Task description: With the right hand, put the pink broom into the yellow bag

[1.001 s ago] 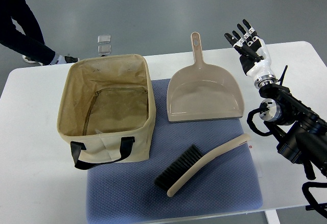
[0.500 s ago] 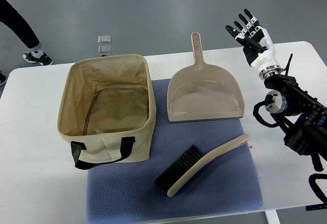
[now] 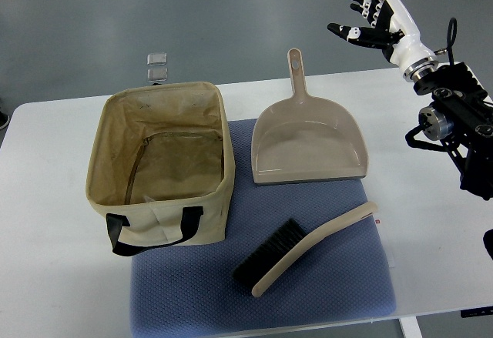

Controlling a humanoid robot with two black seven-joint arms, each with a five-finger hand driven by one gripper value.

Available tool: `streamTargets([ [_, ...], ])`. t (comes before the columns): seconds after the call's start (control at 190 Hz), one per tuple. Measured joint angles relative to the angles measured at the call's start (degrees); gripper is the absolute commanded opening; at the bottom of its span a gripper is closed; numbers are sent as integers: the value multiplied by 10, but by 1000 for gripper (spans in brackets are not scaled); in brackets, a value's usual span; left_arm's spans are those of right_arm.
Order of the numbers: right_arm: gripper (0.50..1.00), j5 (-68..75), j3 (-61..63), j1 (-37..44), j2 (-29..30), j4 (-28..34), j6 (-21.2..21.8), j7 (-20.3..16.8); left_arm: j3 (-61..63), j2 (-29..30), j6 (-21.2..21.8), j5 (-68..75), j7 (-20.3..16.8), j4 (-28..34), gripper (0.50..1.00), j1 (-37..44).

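A white table (image 3: 54, 276) carries a blue mat (image 3: 339, 292) whose front edge lies near the table's near edge. The broom (image 3: 308, 245), beige-pink with black bristles, lies diagonally on the mat's near half, bristle end toward the lower left, handle tip toward the mat's right edge. Bare mat surrounds it except at the handle tip, which reaches the mat's right edge, and it touches nothing else. Behind it the matching dustpan (image 3: 308, 145) lies flat, its lip on the mat's far part and its handle pointing away toward the table's far edge. To the left the yellow fabric bag (image 3: 162, 165) stands upright with its mouth wide open and its black strap (image 3: 150, 230) hanging on the near wall; its right wall stands just beside the dustpan's left edge. White table is bare to the right of the mat.

The right hand (image 3: 377, 18) is raised beyond the table's far right corner, over the grey floor, well apart from the broom. Its fingers are spread and released, grasping nothing, thumb pointing left. The black forearm runs down the right edge.
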Motion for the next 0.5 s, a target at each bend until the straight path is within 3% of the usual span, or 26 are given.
streamTargets([
  [0.158,930,-35,-42,38,-18,2,6,-2,0,0,0,0,0,0,1000,0],
  [0.358,930,-30,-182,103,-66,9,7,-3,0,0,0,0,0,0,1000,0],
  [0.5,930,-29,-304,153,-104,65,7,-3,0,0,0,0,0,0,1000,0],
])
